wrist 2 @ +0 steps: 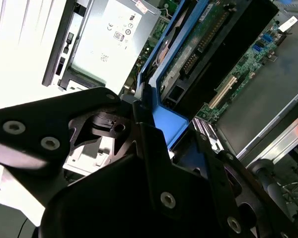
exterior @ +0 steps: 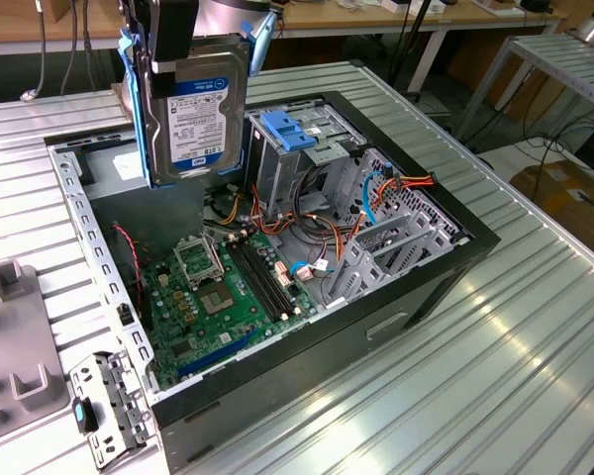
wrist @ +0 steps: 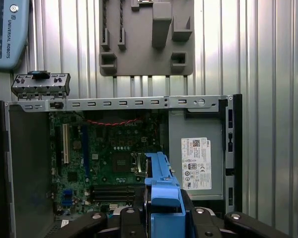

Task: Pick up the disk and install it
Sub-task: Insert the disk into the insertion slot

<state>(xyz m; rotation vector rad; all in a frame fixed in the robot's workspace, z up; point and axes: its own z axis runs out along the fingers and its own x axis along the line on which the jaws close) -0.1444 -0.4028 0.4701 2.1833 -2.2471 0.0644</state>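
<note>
The disk (exterior: 193, 119) hangs upright above the open computer case (exterior: 426, 287), its white-and-blue label facing the exterior view, with blue rails on both sides. My gripper (exterior: 175, 45) is shut on its top end. In the second wrist view the disk's green circuit-board side (wrist 2: 201, 42) and a blue rail (wrist 2: 161, 116) run out from between the black fingers (wrist 2: 139, 124). In the first wrist view the blue rail (wrist: 161, 191) sits between the gripper's jaws, above the motherboard (wrist: 109, 158). The disk is over the case's rear corner, beside the drive cage.
A grey drive cage with a blue plastic top (exterior: 292, 134) stands inside the case, on the exterior view's right of the disk. The grey power-supply box (wrist: 196, 163) sits in a corner. Orange and blue cables (exterior: 376, 193) lie around the cage. A grey fixture (exterior: 15, 336) and a small bracket (exterior: 104, 406) rest outside.
</note>
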